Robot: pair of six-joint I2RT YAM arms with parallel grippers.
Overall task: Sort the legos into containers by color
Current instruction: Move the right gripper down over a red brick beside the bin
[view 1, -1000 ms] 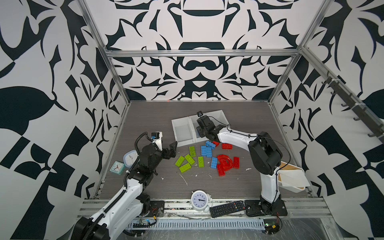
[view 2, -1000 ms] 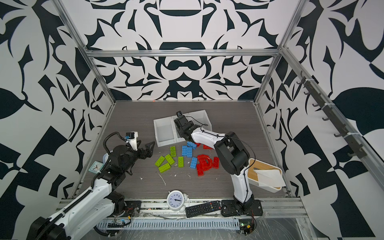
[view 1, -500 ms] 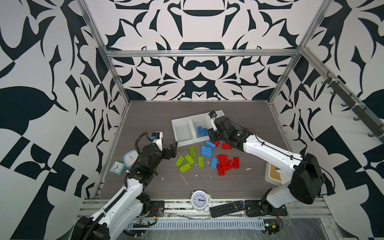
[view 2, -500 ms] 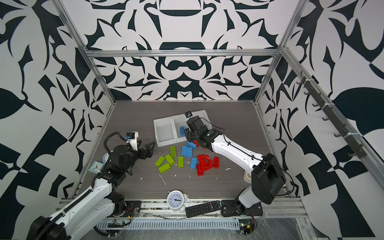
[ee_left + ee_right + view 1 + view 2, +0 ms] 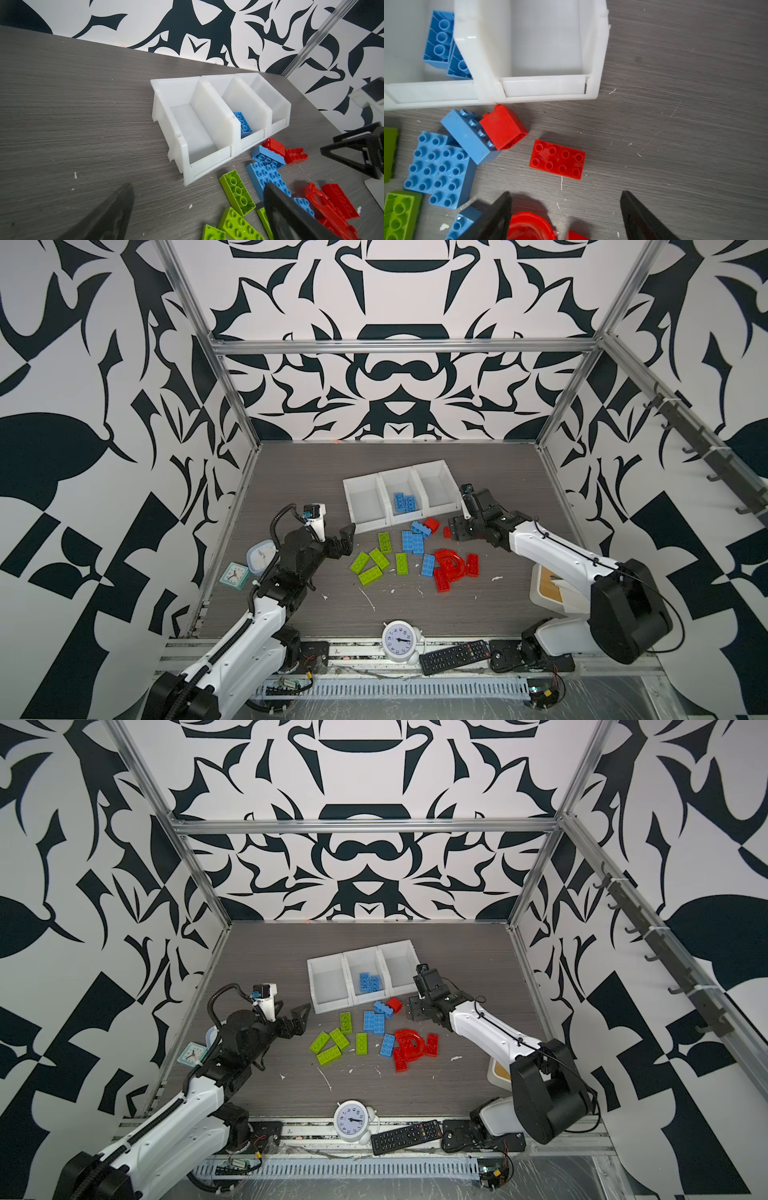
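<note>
My right gripper [image 5: 565,192] hangs, jaws apart, near a flat red studded plastic brick [image 5: 557,159]; my left gripper [image 5: 350,538] gapes, seemingly empty, near the white plastic bins [image 5: 209,161].

A divider wall of the containers [image 5: 216,116] hides most of the blue bricks [image 5: 242,124] in the middle compartment in the left wrist view. In the right wrist view the containers run off the frame, and the red arch [image 5: 529,227] in front of them is cropped, partly behind a blurred finger [image 5: 496,216] of the right gripper [image 5: 565,195].
</note>
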